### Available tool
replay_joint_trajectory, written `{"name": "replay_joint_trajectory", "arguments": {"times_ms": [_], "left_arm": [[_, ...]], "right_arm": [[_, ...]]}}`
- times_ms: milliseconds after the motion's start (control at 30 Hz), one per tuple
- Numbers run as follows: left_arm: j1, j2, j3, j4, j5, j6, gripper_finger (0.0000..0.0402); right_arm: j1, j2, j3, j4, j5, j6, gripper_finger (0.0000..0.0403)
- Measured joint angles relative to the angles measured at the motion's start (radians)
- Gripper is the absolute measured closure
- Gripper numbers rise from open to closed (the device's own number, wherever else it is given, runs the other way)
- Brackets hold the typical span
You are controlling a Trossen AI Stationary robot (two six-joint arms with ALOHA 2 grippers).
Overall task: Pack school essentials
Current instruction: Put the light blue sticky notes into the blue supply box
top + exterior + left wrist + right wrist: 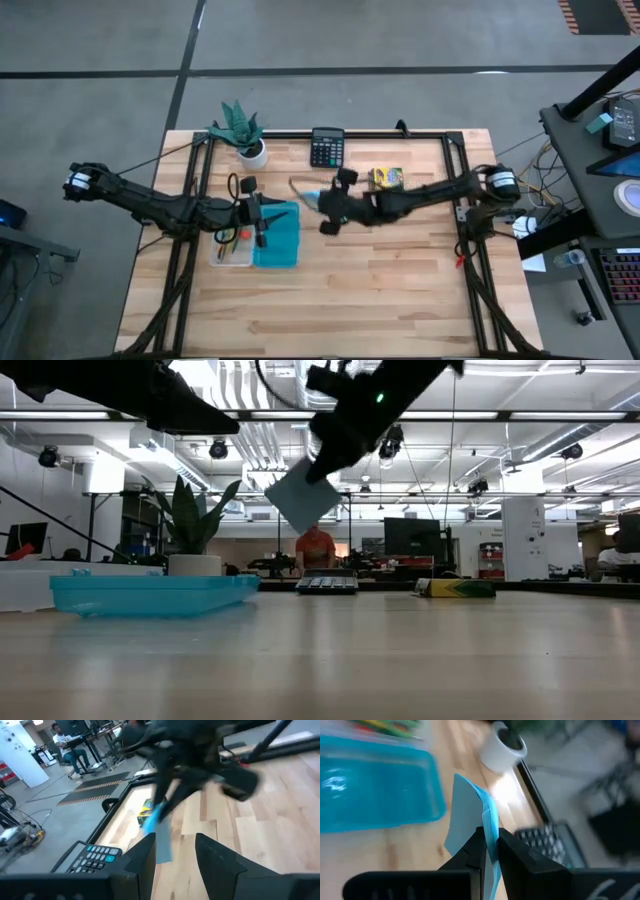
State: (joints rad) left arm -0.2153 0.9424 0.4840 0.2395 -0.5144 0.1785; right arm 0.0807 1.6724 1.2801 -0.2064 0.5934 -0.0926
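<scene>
The right gripper (pixel 490 842) is clamped on the light-blue pad (pixel 470 815), its two fingers pinching one edge so the pad sticks out ahead of them. In the low view the pad (pixel 302 497) hangs tilted in the air, well above the table (pixel 400 660). From above, the right gripper (pixel 318 203) sits near the table's middle, just right of the teal lid (pixel 280 235), with the pad (pixel 312 197) showing at its tip.

The left gripper (pixel 172 855) is over the lid and the clear box (pixel 232 245), its fingers parted a moderate way with nothing between them. From above it (pixel 258 222) lies along the seam between box and lid. The left wrist view looks past its fingers to the right arm and the pad (pixel 156 822).

The box lies left of the lid and holds pens (pixel 228 238) in orange, green and yellow; they are too small to tell apart further. The lid lies flat on the table, open side up.

Farther off, a yellow crayon box (pixel 386 178) lies on the table to the right of the right gripper. A calculator (pixel 327 147) sits at the far edge, and a plant (pixel 240 130) in a white pot stands at the far left. In the low view a person in an orange top shows beyond the table.
</scene>
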Motion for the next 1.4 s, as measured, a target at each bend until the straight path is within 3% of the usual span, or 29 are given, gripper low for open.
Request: {"name": "replay_joint_trajectory", "arguments": {"times_ms": [100,267,333,533,833,1033,1200,1400], "left_arm": [[0.0,0.008,0.0,0.049,0.017,-0.02,0.0281],[0.0,0.066,0.0,0.14,0.199,-0.004,0.0281],[0.0,0.102,0.001,0.195,0.227,0.021,0.0281],[0.016,0.213,0.015,0.323,0.23,0.067,0.0275],[0.08,0.336,0.046,0.391,0.219,0.065,0.0214],[0.109,0.377,0.047,0.435,0.217,0.083,0.0206],[0.108,0.386,0.047,0.432,0.258,0.117,0.0232],[0.111,0.389,0.047,0.431,0.264,0.118,0.032]], "right_arm": [[0.078,-0.019,-0.006,0.007,0.031,-0.099,0.037],[0.167,-0.022,-0.002,0.014,0.134,-0.141,0.037],[0.186,-0.022,0.0,0.019,0.177,-0.145,0.037],[0.204,-0.022,0.0,0.022,0.194,-0.14,0.037],[0.203,-0.022,0.0,0.023,0.195,-0.136,0.037],[0.203,-0.022,0.0,0.024,0.195,-0.136,0.037],[0.203,-0.022,0.0,0.024,0.195,-0.133,0.037],[0.203,-0.022,0.0,0.023,0.195,-0.121,0.037]]}}
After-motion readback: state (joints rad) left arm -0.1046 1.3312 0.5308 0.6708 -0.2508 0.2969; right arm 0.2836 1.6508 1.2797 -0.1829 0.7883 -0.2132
